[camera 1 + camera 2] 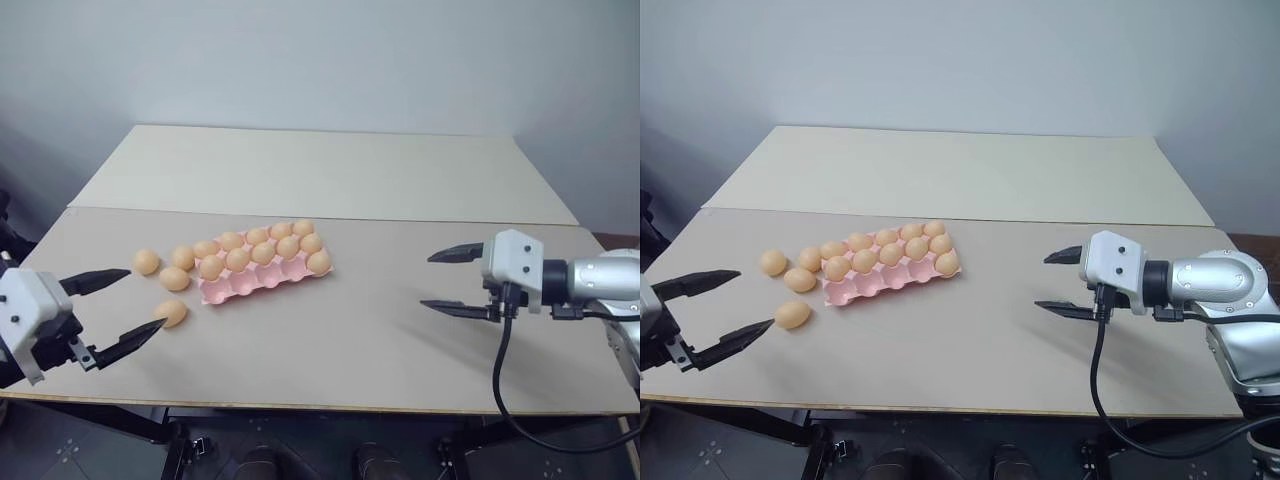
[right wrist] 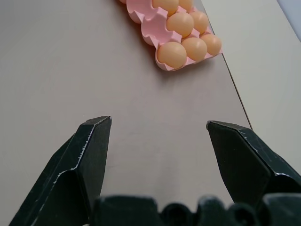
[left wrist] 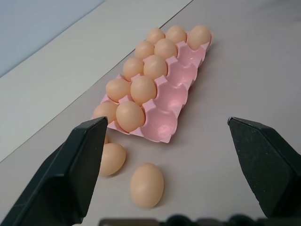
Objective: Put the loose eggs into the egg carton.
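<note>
The pink egg carton (image 1: 251, 284) lies left of centre on the table. Its two far rows are full of tan eggs, and its near row holds one egg (image 1: 318, 262) at the right end. Loose eggs (image 1: 171, 313) lie on the table left of the carton: one nearest me, others (image 1: 174, 279) (image 1: 146, 262) behind it, and one (image 1: 183, 257) against the carton's end. My left gripper (image 1: 147, 297) is open just left of the nearest egg (image 3: 146, 184), touching nothing. My right gripper (image 1: 426, 281) is open and empty, well to the right of the carton (image 2: 162, 28).
The table's front edge (image 1: 320, 405) runs close below both grippers. A second table (image 1: 320, 170) butts against the far side, with a wall behind it. A black cable (image 1: 497, 380) hangs from the right wrist over the front edge.
</note>
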